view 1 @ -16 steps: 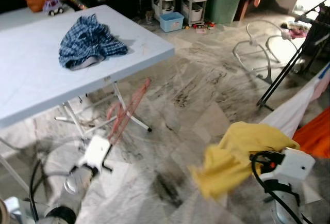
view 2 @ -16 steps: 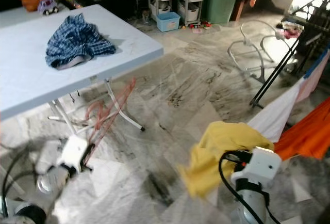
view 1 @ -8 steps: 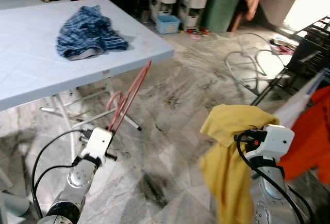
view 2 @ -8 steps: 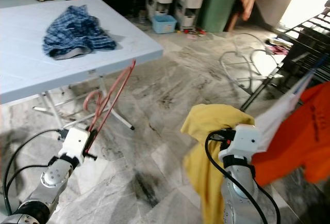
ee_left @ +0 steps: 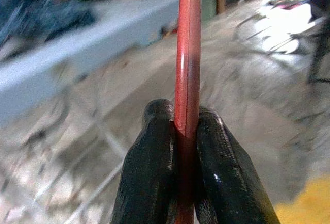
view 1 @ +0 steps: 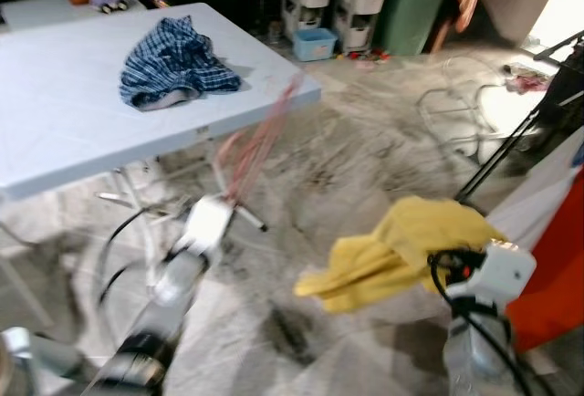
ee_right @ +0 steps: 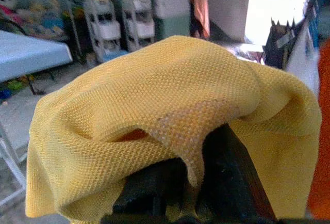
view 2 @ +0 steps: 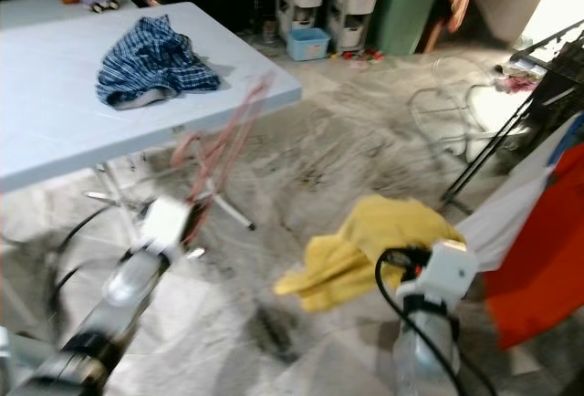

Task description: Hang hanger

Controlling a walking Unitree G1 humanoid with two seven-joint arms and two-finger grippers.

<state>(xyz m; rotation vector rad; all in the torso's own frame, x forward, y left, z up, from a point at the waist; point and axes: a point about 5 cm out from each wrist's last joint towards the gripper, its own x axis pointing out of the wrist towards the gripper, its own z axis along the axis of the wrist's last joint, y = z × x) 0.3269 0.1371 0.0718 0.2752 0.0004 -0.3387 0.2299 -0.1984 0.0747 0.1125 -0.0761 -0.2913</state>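
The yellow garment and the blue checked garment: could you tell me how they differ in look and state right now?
The yellow garment is plain and hangs in the air, draped over the right gripper; the blue checked garment is patterned and lies in a crumpled heap on the white table, untouched. The yellow one is near the drying rack, the checked one far from it. Both are bunched up, not spread out.

Your left arm reaches forward and up, blurred; the left gripper (ee_left: pixel 186 146) has its jaws pinched tight on the red hanger (ee_left: pixel 187 53). Your right arm is raised at the lower right, wrist upright, the right gripper (ee_right: pixel 188 182) with jaws closed on the yellow cloth (ee_right: pixel 170 115) draped over it.
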